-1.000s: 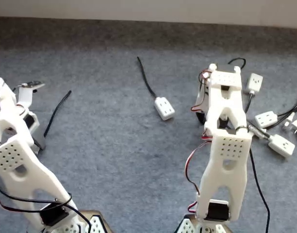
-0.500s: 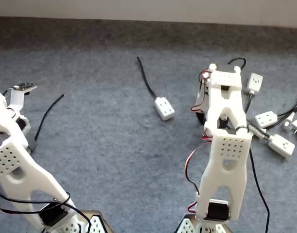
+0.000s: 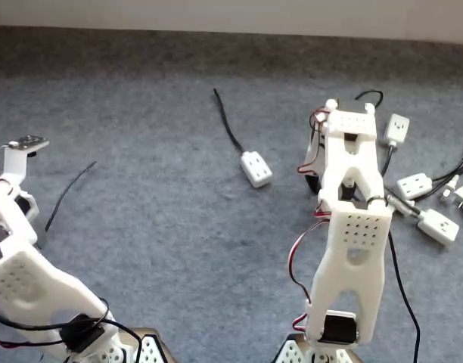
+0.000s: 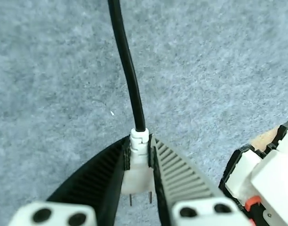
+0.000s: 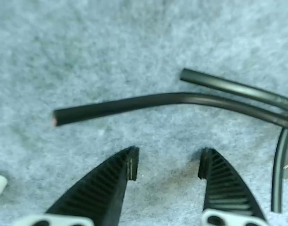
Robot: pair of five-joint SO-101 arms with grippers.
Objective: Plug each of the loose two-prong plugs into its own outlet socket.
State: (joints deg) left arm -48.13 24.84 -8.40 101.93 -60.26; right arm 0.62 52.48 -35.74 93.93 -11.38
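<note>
In the left wrist view my left gripper (image 4: pixel 140 147) is shut on a white two-prong plug (image 4: pixel 138 172), prongs pointing back toward the wrist. Its black cord (image 4: pixel 127 66) runs away over the grey carpet. From above, that cord (image 3: pixel 69 190) trails from the left arm (image 3: pixel 20 272) at the left edge. My right gripper (image 5: pixel 168 164) hangs open just above the carpet, close to the cut end of a black cord (image 5: pixel 57 117). The right arm (image 3: pixel 352 204) stands at centre right. A white outlet socket (image 3: pixel 256 168) with a black lead lies in the middle.
More white sockets (image 3: pixel 398 128), (image 3: pixel 414 185), (image 3: pixel 439 225) and loose plugs (image 3: pixel 455 189) with tangled black cords lie beside the right arm. Other cords (image 5: pixel 238 89) cross the right wrist view. A wall edge runs along the far side of the carpet.
The left arm has drawn back toward the left edge, dragging the plug's black cord with it. The right arm has stayed still.
</note>
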